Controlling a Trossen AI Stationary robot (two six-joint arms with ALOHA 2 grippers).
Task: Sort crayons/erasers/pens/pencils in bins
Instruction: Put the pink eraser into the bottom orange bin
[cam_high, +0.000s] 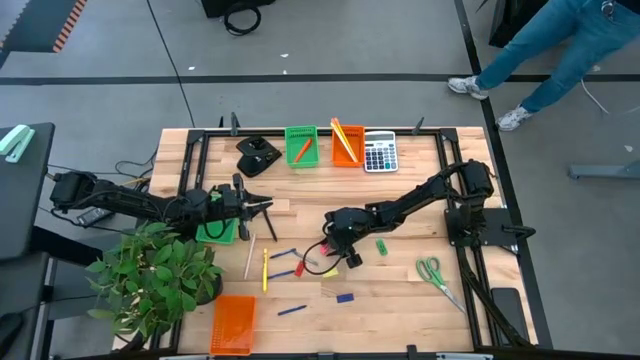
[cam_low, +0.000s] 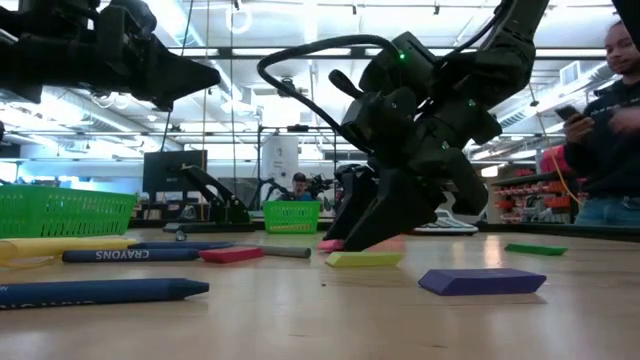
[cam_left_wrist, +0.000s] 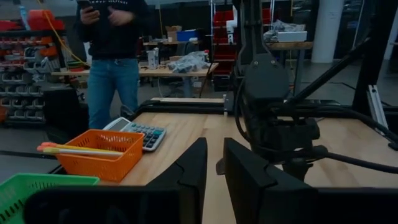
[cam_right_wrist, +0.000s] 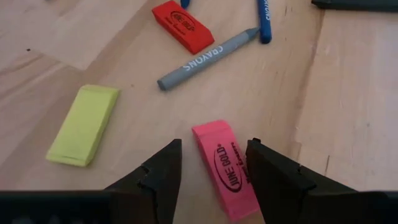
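Two parted fingers of the right gripper (cam_right_wrist: 211, 163) straddle the pink eraser (cam_right_wrist: 226, 168) on the table (cam_right_wrist: 348, 93), not clamping it; the left gripper (cam_left_wrist: 214, 163) hovers slightly open, empty.

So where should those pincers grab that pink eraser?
Across its two long sides, from above at a slant. The pink eraser lies flat on the table, and the right gripper already straddles its narrow width, fingers open.

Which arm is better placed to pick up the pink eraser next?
The right. Its gripper is open and down at the table with the pink eraser lying between its fingers. The left gripper hovers farther off near a green bin, so it would have to travel.
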